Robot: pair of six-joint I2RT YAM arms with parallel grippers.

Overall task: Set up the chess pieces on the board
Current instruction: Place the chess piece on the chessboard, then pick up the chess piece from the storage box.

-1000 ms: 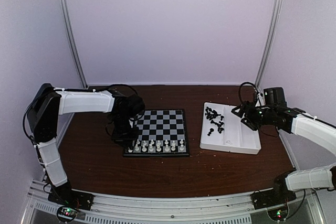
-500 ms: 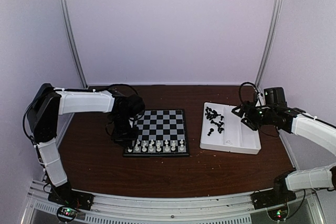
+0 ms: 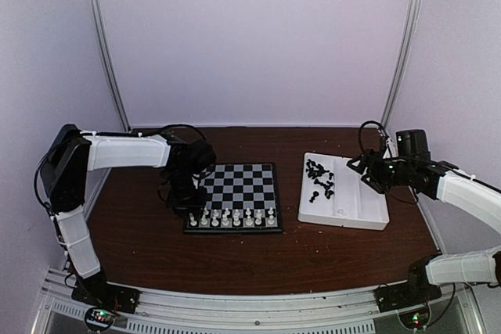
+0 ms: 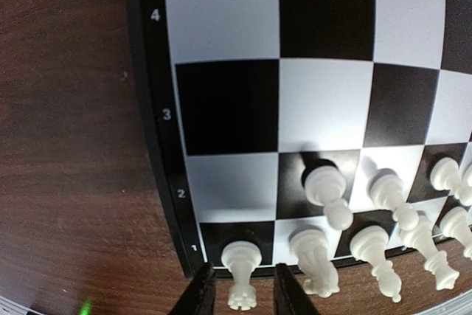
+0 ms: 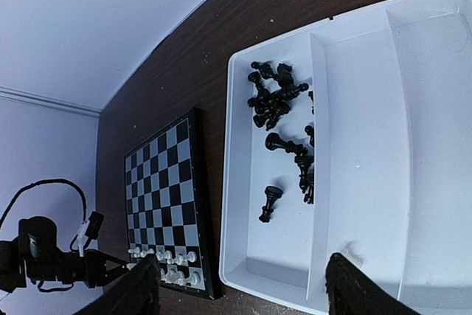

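Note:
The board (image 3: 243, 181) lies left of centre, with two rows of white chess pieces (image 3: 235, 217) along its near edge. My left gripper (image 3: 188, 210) hangs over the board's near left corner. In the left wrist view its fingers (image 4: 199, 296) flank a white rook (image 4: 241, 256) standing on the corner square, with a small gap on each side; the left gripper (image 4: 244, 271) is open. Black chess pieces (image 5: 276, 101) lie in a heap in the white tray (image 5: 354, 145). My right gripper (image 5: 242, 274) hovers wide open above the tray, holding nothing.
The white divided tray (image 3: 368, 209) sits right of the board on the brown table. The board's far squares (image 4: 228, 108) carry no pieces. Metal frame posts (image 3: 102, 44) and pale walls close in the back and sides.
My left gripper's jaws have parted from the white rook, which stays standing on the corner square. The right arm has barely shifted.

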